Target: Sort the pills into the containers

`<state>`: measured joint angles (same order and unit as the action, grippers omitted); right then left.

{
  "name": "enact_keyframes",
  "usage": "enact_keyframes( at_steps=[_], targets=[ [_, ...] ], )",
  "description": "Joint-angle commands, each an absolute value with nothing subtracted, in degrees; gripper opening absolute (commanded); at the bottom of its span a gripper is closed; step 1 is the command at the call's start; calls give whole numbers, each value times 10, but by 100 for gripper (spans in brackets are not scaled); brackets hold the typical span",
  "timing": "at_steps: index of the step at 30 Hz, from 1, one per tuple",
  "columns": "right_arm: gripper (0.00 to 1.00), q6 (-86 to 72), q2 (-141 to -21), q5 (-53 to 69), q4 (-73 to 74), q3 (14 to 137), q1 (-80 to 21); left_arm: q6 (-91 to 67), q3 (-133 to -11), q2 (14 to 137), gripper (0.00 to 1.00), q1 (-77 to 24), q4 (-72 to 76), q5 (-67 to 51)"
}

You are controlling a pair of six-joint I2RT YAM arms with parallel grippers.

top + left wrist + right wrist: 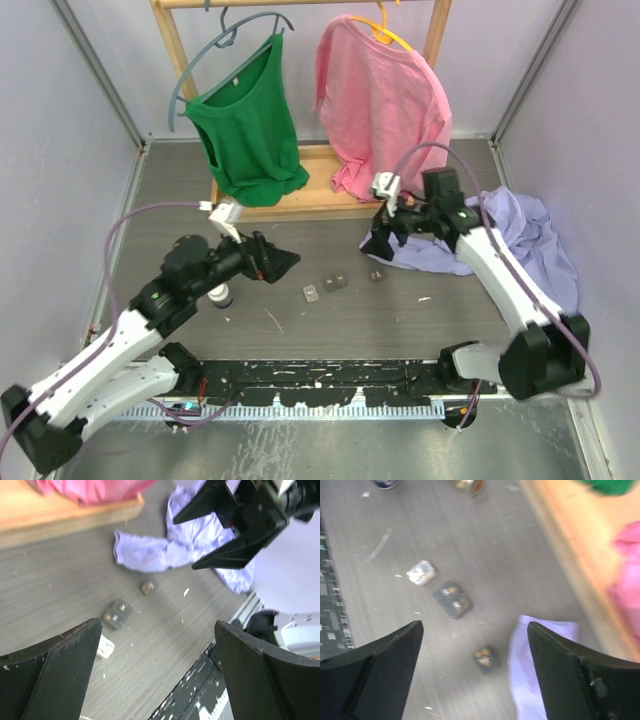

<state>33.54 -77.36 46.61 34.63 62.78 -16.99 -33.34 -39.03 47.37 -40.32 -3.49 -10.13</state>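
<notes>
Left gripper (157, 624) agape near dark container (118, 614), pale specks (460, 603) inside

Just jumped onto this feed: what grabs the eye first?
The green shirt and pink shirt hanging on the wooden rack at the back dominate. A crumpled lavender cloth lies at the right, and four tiny tubs sit mid-table near the open left tool and right tool.

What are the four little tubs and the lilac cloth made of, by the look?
Pale tub: clear glossy plastic, likely; it glints. Three dark tubs: matte dark plastic perhaps; too blurred to be sure. Lilac cloth: thin fabric, matte, soft folds and creases.
</notes>
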Motion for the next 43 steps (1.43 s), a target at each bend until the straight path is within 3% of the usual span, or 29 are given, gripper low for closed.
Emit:
enact_keyframes(
  at_steps=[1,9,18,23,43],
  targets=[
    [98,382,-637,409,290,597,-125,-301,-418,369,98,-393,-90,-41],
    [100,136,-617,308,318,832,-49,-265,-622,341,98,-393,-285,-1],
    [100,12,-627,359,397,1038,-49,-259,-821,410,98,-393,-396,-9],
    [100,-67,-629,279,402,1075,-49,-254,-851,422,98,-393,-408,-23],
    [100,-32,-620,289,361,1004,-49,-212,-851,420,98,-392,-423,15]
  ],
)
